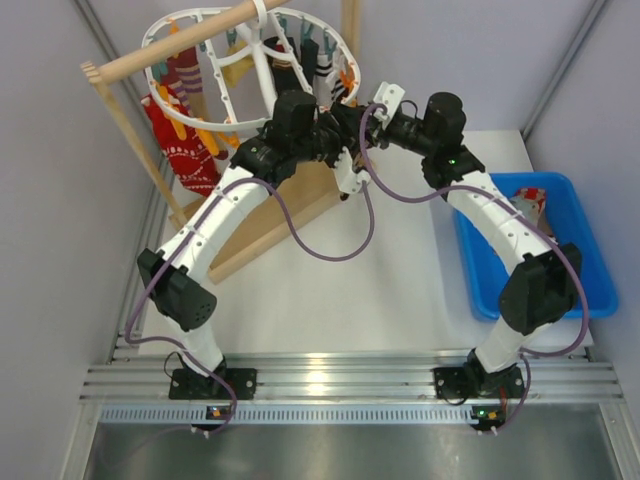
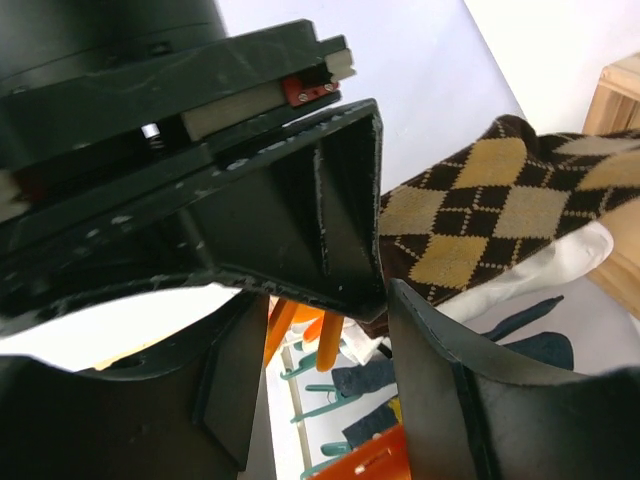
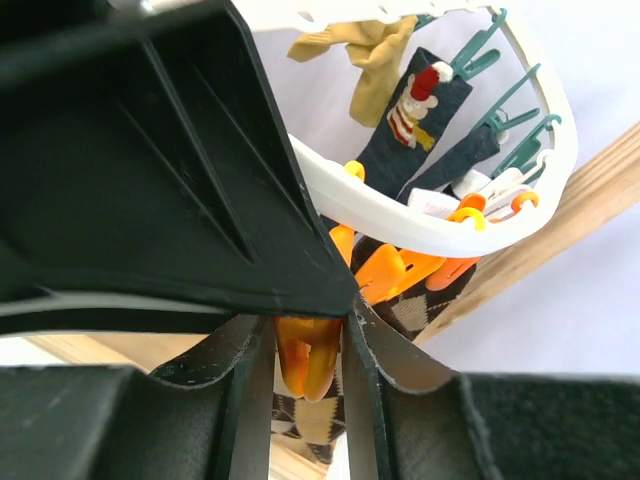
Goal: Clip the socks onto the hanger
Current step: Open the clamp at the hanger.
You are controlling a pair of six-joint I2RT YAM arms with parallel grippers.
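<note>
The white oval hanger [image 1: 165,27] hangs from a wooden rod at the back left, with several socks clipped to it. Both grippers meet at its near right rim. My right gripper [image 3: 308,340] [image 1: 362,128] is shut on an orange clip [image 3: 305,365] just under the rim [image 3: 400,215]. The brown-and-black argyle sock [image 2: 480,210] lies right behind that clip [image 3: 310,425]. In the left wrist view it reaches my left gripper's right fingertip [image 2: 400,300]. My left gripper [image 2: 328,300] [image 1: 340,140] stands open, with nothing between its fingers; teal clips [image 2: 330,405] show through the gap.
The wooden rack's rod [image 1: 170,52] and slanted base board [image 1: 290,215] stand at the left. A red patterned sock [image 1: 190,155] hangs at the hanger's left. A blue bin [image 1: 590,270] at the right holds more socks [image 1: 530,203].
</note>
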